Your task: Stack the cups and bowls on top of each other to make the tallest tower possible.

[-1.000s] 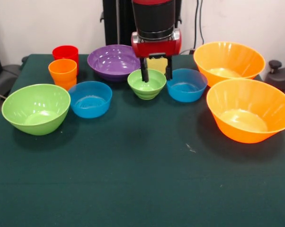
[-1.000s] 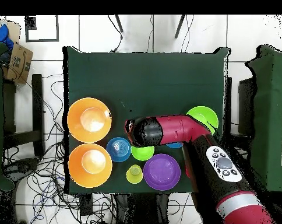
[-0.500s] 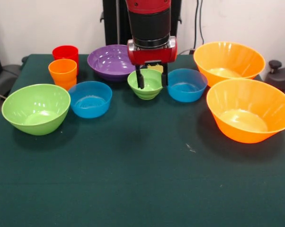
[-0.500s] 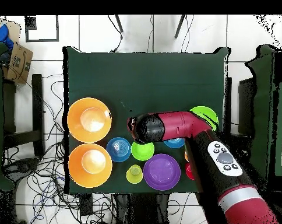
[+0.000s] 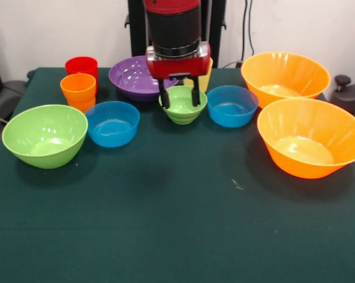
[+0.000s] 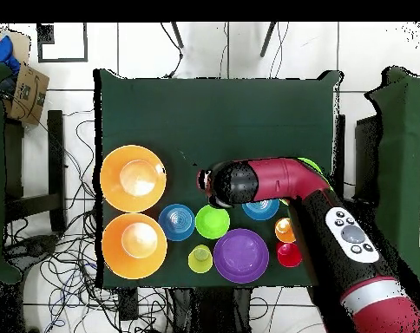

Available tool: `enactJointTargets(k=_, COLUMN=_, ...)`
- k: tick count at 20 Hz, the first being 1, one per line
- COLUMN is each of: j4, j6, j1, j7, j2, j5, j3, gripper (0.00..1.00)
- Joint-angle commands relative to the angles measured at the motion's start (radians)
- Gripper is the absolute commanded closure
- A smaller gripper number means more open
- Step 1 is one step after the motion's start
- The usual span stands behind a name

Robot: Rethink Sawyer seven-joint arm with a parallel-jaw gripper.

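My gripper (image 5: 179, 97) hangs open over the small green bowl (image 5: 183, 106), one finger at its left rim and the other over its inside. The pale yellow cup (image 5: 206, 73) peeks out behind the gripper. The red cup (image 5: 81, 65) and orange cup (image 5: 78, 89) stand at the back left beside the purple bowl (image 5: 133, 76). Blue bowls (image 5: 112, 122) (image 5: 232, 105) flank the small green one. A large green bowl (image 5: 45, 134) sits at the left and two big orange bowls (image 5: 285, 72) (image 5: 312, 138) at the right. No tower is in view; each piece stands singly.
From overhead, the arm (image 6: 274, 180) crosses the table and hides the gripper, part of one blue bowl (image 6: 262, 210) and most of the large green bowl (image 6: 314, 165). The dark green cloth (image 5: 177, 224) stretches bare toward the near edge.
The gripper has shifted left in the front view, from the small green bowl's right rim to its left side, and sits about as high as before. It stayed open. No cup or bowl moved.
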Motion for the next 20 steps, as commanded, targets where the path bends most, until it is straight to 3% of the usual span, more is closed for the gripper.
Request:
enactJointTargets(k=1, j4=0.003, j6=0.091, j1=-0.073, j7=-0.306, j2=-0.006, j5=-0.101, j3=0.064, gripper=0.00)
enactJointTargets(k=20, j4=-0.027, j6=0.071, j1=-0.152, j7=-0.332, j2=0.088, j5=-0.219, j3=0.119, gripper=0.00)
